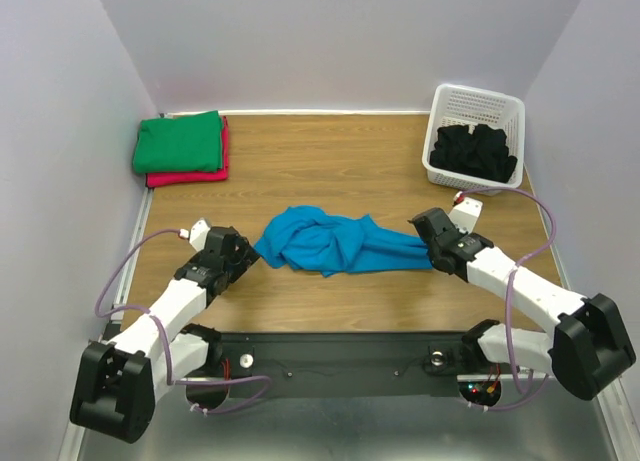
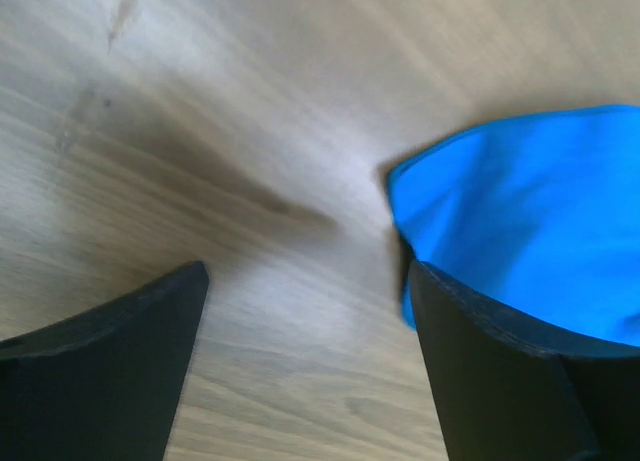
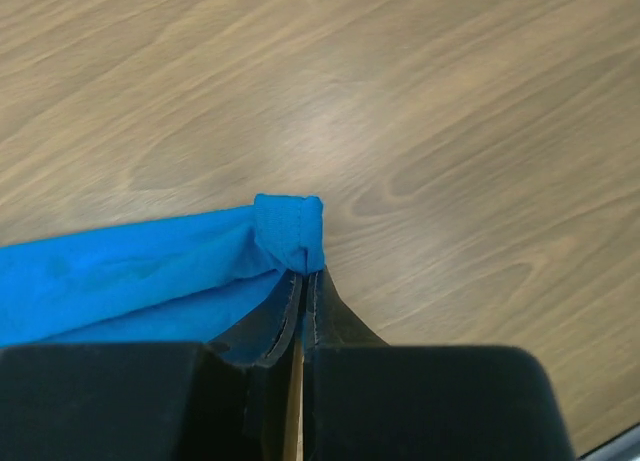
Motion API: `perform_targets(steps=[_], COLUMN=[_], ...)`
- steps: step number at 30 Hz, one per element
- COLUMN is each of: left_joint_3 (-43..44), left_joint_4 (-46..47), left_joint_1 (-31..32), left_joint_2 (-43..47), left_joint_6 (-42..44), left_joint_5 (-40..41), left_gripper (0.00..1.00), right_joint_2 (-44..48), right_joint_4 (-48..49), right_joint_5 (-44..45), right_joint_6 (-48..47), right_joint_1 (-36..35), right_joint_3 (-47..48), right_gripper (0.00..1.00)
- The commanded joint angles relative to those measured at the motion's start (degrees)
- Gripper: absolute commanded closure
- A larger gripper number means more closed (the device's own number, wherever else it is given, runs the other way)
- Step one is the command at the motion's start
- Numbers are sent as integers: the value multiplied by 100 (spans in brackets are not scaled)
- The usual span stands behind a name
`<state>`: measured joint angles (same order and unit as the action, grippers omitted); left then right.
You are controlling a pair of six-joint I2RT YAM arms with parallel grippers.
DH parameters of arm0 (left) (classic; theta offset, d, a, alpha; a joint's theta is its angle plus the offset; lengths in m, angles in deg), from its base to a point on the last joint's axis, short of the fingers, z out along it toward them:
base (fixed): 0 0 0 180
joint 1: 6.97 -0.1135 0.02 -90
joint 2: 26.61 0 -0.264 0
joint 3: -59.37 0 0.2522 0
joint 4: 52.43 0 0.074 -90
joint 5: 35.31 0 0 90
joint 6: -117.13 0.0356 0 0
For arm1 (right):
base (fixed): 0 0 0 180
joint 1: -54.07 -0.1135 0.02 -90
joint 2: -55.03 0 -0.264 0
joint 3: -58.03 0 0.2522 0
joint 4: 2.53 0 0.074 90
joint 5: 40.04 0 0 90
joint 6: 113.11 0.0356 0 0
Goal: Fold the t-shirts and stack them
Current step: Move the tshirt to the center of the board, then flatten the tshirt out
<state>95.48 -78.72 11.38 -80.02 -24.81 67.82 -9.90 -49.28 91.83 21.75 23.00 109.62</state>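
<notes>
The turquoise-blue t-shirt (image 1: 335, 241) lies crumpled in a long bunch across the middle of the tabletop (image 1: 330, 151), between the two arms, not yet spread flat or folded. The right end effector (image 3: 303, 281) is pinched tight on a small fold at the shirt's right-hand edge, with cloth caught between the closed jaws. The left end effector (image 2: 310, 281) stands wide and holds nothing, low over the wood at the shirt's left end. The blue hem lies just beside one jaw, though whether they touch cannot be told. In the far left corner a green t-shirt (image 1: 180, 143) sits folded on top of a folded red-pink t-shirt (image 1: 190, 178), so two look done and stacked. In the far right corner the white basket (image 1: 480, 99) holds a heap of black t-shirts (image 1: 475, 153), unfolded; how many cannot be told. By this, the task seems around its middle: the blue shirt needs spreading, folding and setting on the stack, and the black ones wait after it
</notes>
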Motion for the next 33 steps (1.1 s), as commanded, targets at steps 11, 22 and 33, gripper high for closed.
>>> perform_targets(steps=[11,22,33], left_joint_3=[-442,893,1587], left_joint_4=[1728,1069,191], left_joint_1=[-191,-156,371], left_joint_2=[-55,-2384,-3439], left_joint_6=[325,789,686], left_joint_5=[-1471,-574,58], left_gripper=[14,31,40], right_joint_2=[85,173,481], right_joint_4=[-190,-190,-190], right_joint_5=[621,480,507], right_joint_6=[269,181,172], right_joint_1=[75,75,75], right_joint_3=[173,199,138], right_gripper=[99,99,99])
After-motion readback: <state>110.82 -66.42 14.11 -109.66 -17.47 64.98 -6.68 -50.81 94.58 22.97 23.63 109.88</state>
